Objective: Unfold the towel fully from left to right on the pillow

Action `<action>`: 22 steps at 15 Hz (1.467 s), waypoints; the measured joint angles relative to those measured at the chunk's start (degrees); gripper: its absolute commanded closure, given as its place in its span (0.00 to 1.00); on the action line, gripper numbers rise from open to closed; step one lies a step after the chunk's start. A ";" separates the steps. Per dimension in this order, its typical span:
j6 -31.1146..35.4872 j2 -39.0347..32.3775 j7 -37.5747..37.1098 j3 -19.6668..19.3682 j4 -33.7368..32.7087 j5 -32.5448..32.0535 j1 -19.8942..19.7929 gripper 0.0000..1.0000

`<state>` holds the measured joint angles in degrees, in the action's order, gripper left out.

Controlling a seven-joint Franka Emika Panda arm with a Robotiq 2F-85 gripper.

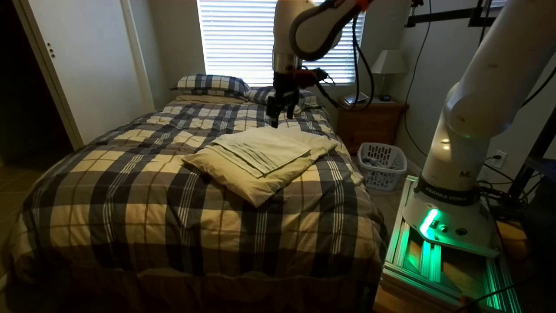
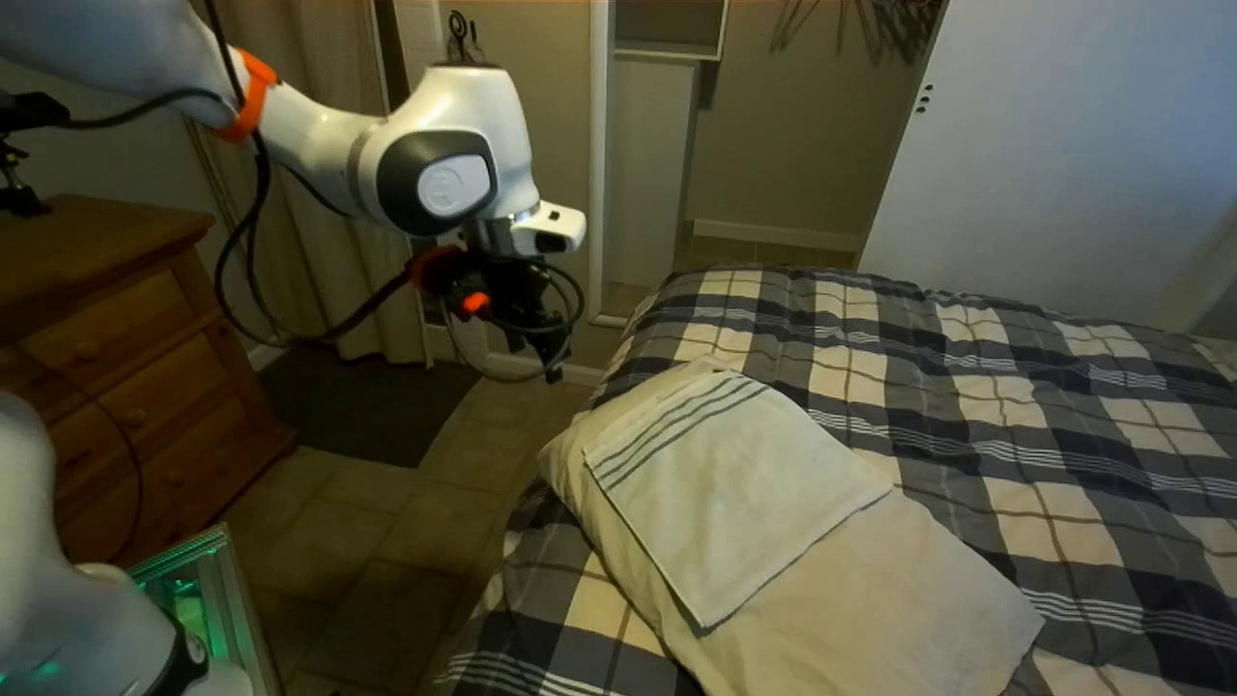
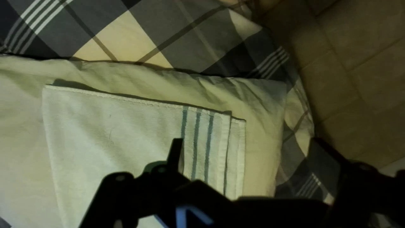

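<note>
The towel (image 1: 265, 150) is a pale cream folded cloth with a few blue-grey stripes near one edge. It lies flat in layers on one end of the cream pillow (image 1: 249, 191). The towel (image 2: 734, 493) and the pillow (image 2: 899, 599) also show in an exterior view. In the wrist view, the towel (image 3: 110, 136) has its striped edges slightly offset, and a strip of pillow (image 3: 259, 133) shows beyond them. My gripper (image 1: 282, 118) is open and empty, above the towel's striped end and apart from it. Its fingers (image 3: 246, 141) hide part of the towel in the wrist view.
The pillow rests on a plaid bedspread (image 1: 143, 195) near the bed's edge, with tiled floor (image 3: 357, 79) beyond. A white laundry basket (image 1: 382, 167) and a wooden nightstand (image 1: 369, 124) stand beside the bed. More plaid pillows (image 1: 213, 84) lie at the head. A wooden dresser (image 2: 126, 367) stands behind the arm.
</note>
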<state>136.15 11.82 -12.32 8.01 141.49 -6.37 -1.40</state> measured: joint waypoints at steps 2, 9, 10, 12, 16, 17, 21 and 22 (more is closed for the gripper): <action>4.32 -6.45 -2.08 -0.41 -0.53 -4.31 -0.72 0.00; 10.64 -25.37 -9.67 -5.66 -7.98 -16.17 2.83 0.00; 11.53 -27.04 -9.91 -6.68 -8.98 -16.47 3.77 0.00; 13.67 -29.75 -9.96 -8.47 -10.66 -16.48 5.65 0.00; 17.35 -33.63 -10.02 -11.92 -13.22 -16.49 9.20 0.00; 17.95 -34.45 -10.03 -12.83 -13.77 -16.49 10.02 0.15; 19.44 -36.92 -10.04 -15.64 -15.42 -16.49 12.52 0.47; 19.51 -37.37 -10.05 -16.14 -15.77 -16.49 13.00 0.54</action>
<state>155.67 -25.55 -22.36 -8.13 125.72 -22.86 11.60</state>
